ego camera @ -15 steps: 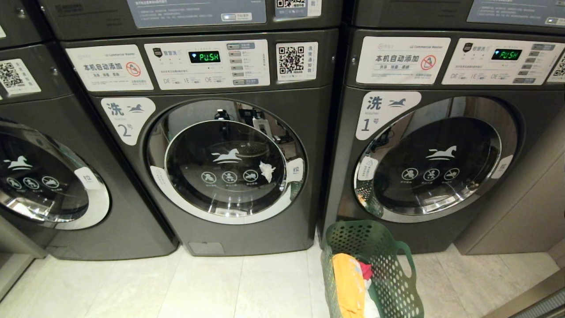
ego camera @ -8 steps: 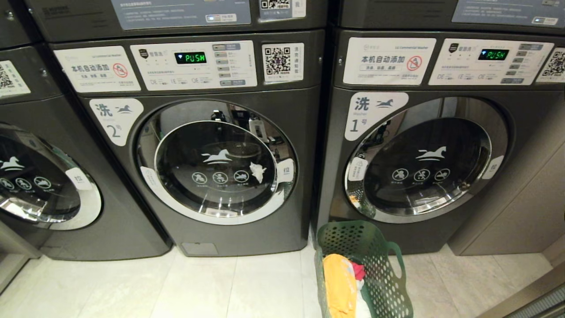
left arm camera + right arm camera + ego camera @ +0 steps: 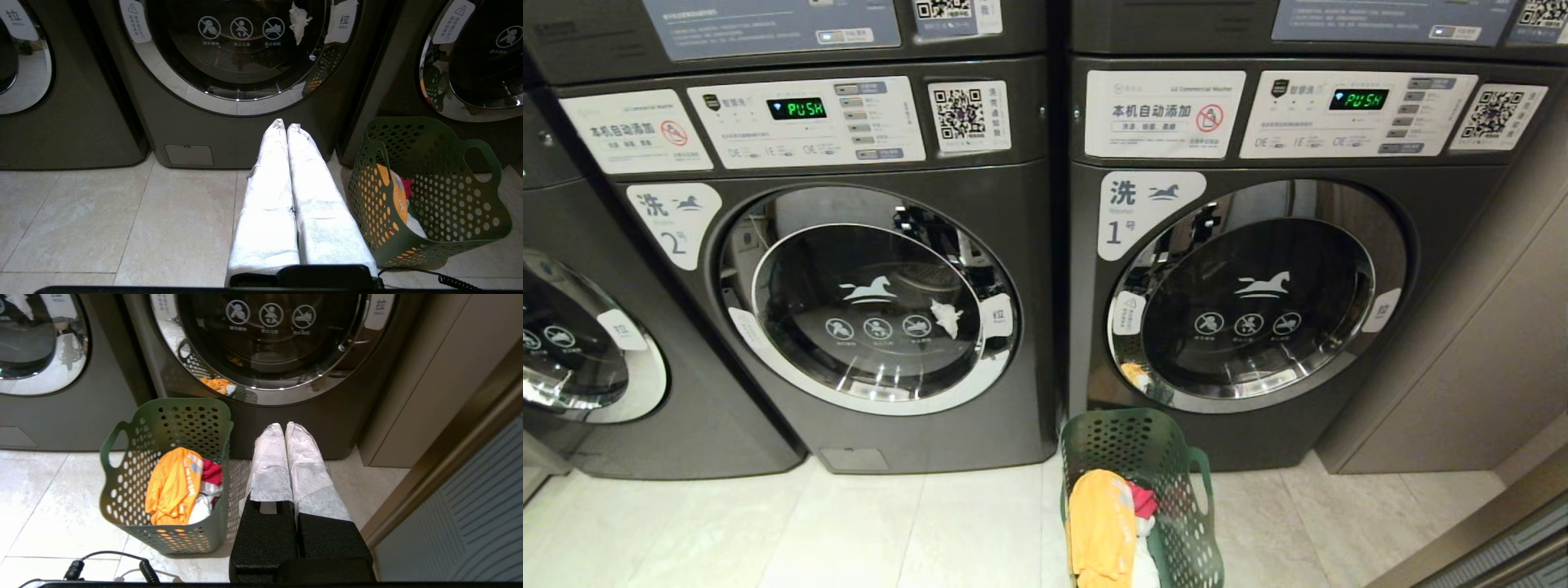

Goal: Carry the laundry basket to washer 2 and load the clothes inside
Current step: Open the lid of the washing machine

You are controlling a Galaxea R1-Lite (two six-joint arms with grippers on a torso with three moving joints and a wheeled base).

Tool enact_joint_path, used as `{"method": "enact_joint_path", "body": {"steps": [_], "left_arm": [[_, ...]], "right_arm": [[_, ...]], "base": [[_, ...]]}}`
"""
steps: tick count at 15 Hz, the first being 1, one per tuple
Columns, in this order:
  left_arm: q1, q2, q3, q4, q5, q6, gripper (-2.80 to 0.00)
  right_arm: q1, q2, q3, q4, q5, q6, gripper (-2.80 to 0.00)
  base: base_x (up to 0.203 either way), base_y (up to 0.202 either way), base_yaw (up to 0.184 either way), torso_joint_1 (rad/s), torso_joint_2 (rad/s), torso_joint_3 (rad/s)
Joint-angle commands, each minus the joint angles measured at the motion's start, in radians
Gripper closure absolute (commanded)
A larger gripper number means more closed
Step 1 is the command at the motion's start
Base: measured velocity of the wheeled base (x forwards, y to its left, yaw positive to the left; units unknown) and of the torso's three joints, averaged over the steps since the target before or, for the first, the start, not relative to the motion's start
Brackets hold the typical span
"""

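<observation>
Head view: washer 2 (image 3: 866, 310) stands door-closed left of washer 1 (image 3: 1258, 302), and the laundry basket (image 3: 1139, 482) sits upright on the floor before washer 1's left edge, mouth up, long axis vertical. It looks light and stiff, best taken by its oval side handles; the clothes (image 3: 179, 490) inside are soft. Left gripper (image 3: 287, 126) and right gripper (image 3: 284, 426) hover low, fingers pressed together, empty.
</observation>
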Motion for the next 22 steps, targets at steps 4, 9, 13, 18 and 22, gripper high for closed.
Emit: {"method": "enact_joint_path", "body": {"steps": [4,9,13,18,22], "left_arm": [[0.000,0.002,0.000,0.000,0.000,0.000,0.00],[0.000,0.002,0.000,0.000,0.000,0.000,0.00],[0.000,0.002,0.000,0.000,0.000,0.000,0.00],[0.000,0.002,0.000,0.000,0.000,0.000,0.00],[0.000,0.002,0.000,0.000,0.000,-0.001,0.00]], "right_arm": [[0.000,0.001,0.002,0.000,0.002,-0.001,0.00],[0.000,0.001,0.002,0.000,0.001,-0.001,0.00],[0.000,0.001,0.002,0.000,0.001,0.004,0.00],[0.000,0.001,0.002,0.000,0.001,0.005,0.00],[0.001,0.001,0.002,0.000,0.001,0.014,0.00]], "base": [[0.000,-0.196,0.001,0.003,0.00,0.004],[0.000,-0.192,0.002,0.000,0.00,0.002],[0.000,-0.085,0.001,0.002,0.00,0.002],[0.000,0.000,0.000,0.000,0.00,0.000],[0.000,0.000,0.000,0.000,0.00,0.000]]}}
